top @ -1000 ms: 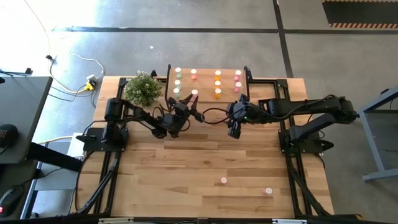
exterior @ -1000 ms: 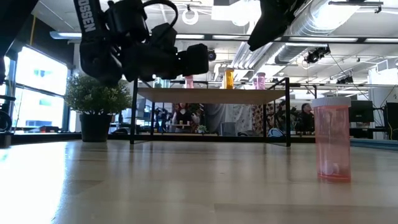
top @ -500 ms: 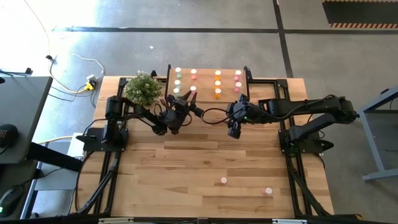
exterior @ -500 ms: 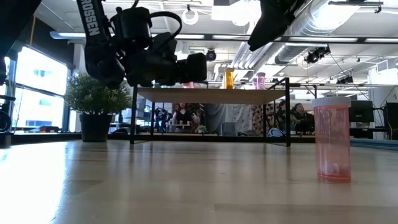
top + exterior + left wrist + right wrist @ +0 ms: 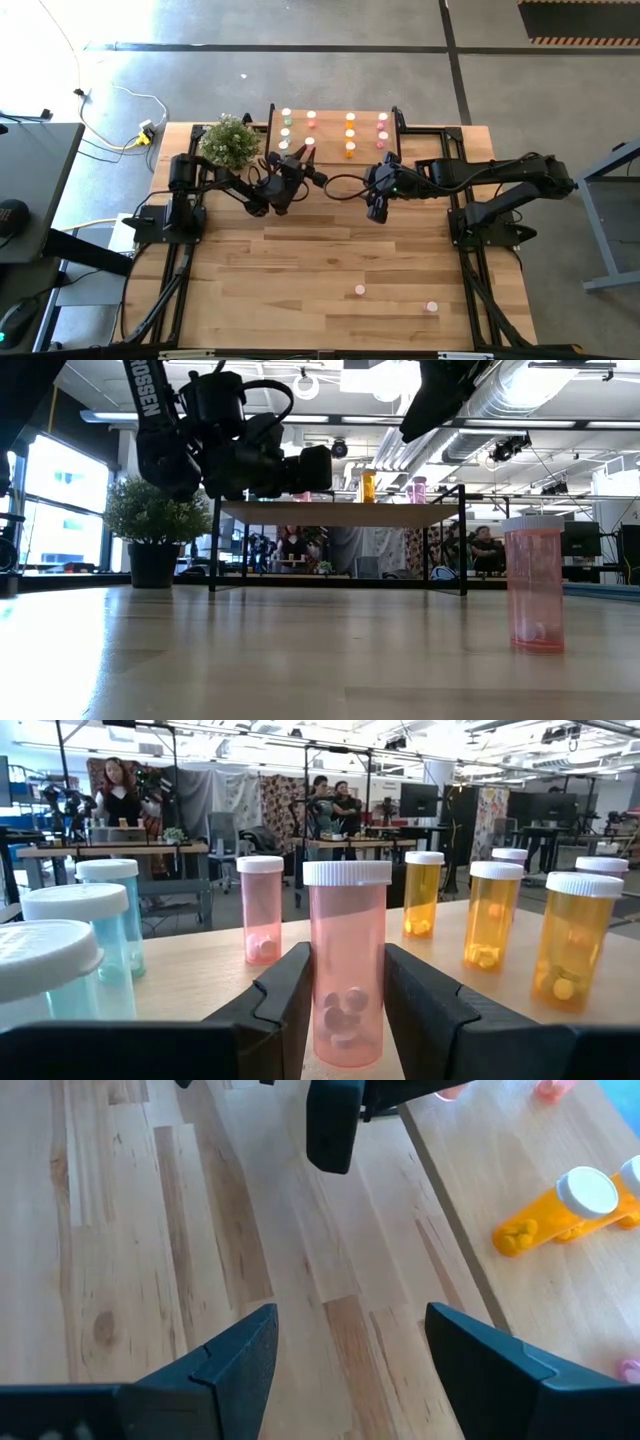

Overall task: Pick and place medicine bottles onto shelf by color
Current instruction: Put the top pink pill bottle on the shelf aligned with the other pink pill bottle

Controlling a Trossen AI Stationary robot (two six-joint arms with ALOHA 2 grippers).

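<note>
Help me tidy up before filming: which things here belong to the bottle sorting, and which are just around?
Job: pink bottle in the left gripper; shelf; two pink bottles on the table; right gripper, open.
Around: potted plant; floor cable.

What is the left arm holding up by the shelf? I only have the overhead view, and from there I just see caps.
Observer: The left gripper is shut on a pink medicine bottle with a white cap and pills inside.
Operator: Is it at the shelf yet?
Observer: Yes, it is over the shelf top, in front of a second pink bottle that stands upright there.
Operator: And what is the right arm doing?
Observer: The right gripper hangs open and holds nothing, over the table beside the shelf's edge.
</note>
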